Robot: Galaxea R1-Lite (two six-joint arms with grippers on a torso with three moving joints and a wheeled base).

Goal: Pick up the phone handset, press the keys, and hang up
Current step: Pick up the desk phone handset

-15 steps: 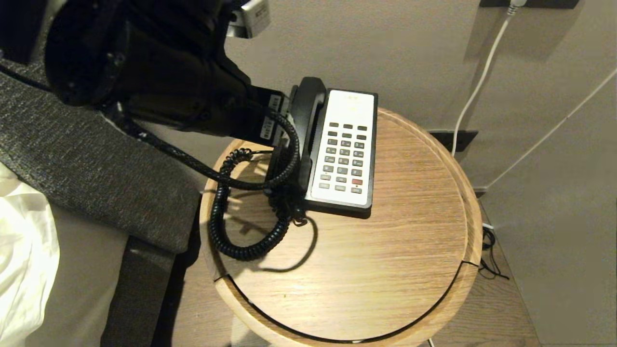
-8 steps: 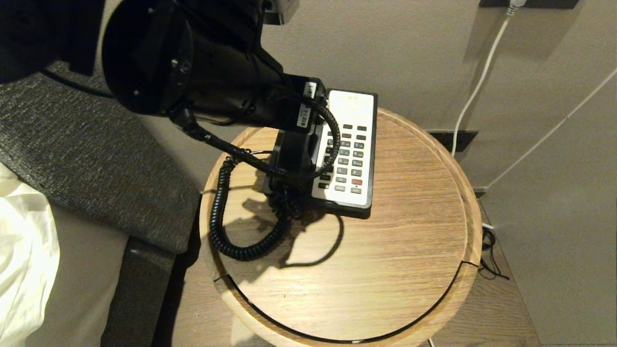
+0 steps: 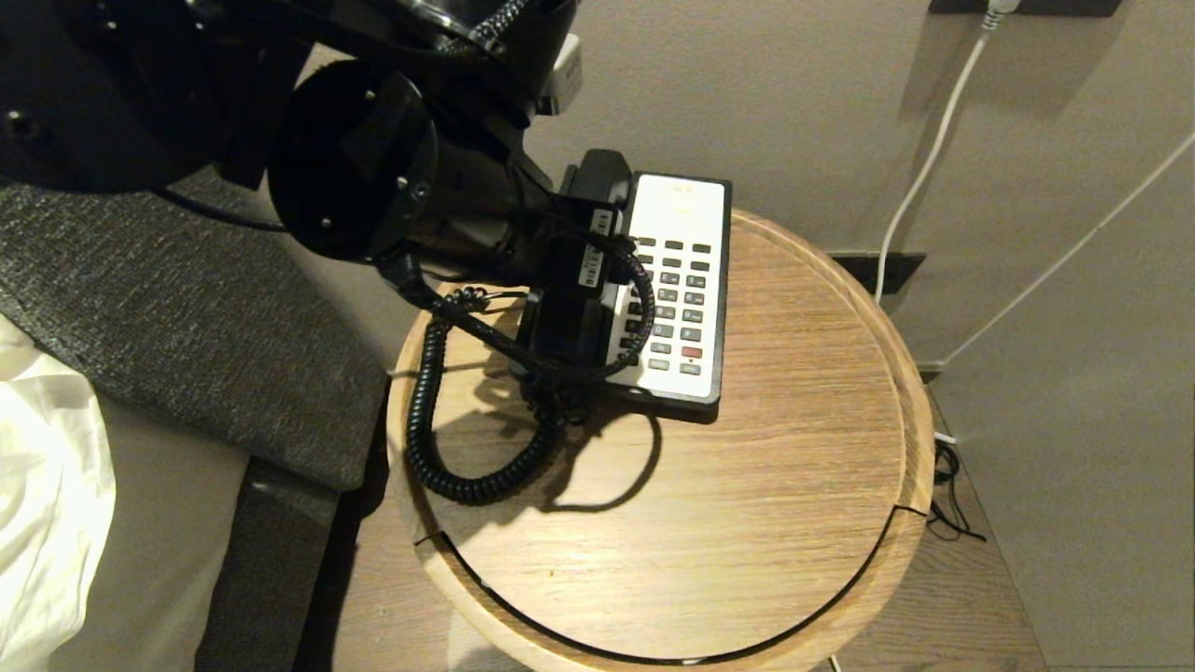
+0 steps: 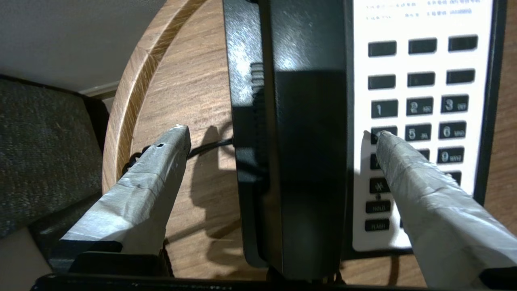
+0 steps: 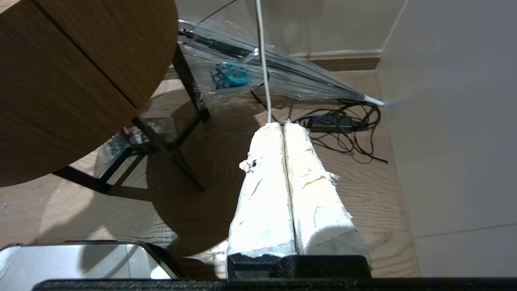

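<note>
The glossy black phone handset lies in its cradle on the left side of the black-and-white phone base, on a round wooden table. Only its far end shows in the head view, where my left arm covers the remainder. My left gripper is open and straddles the handset's middle. One taped finger hangs over the tabletop and the other over the keys; neither touches the handset. The coiled cord loops over the table's left side. My right gripper is shut and empty, low beside the table.
A grey upholstered bed side and white bedding lie close to the table's left. The wall stands just behind the phone, with a white cable running down it. Black cables and an adapter lie on the floor.
My left arm has swung to the right, from beside the phone to over the handset, then shifted towards its near end. The handset and base have stayed put.
</note>
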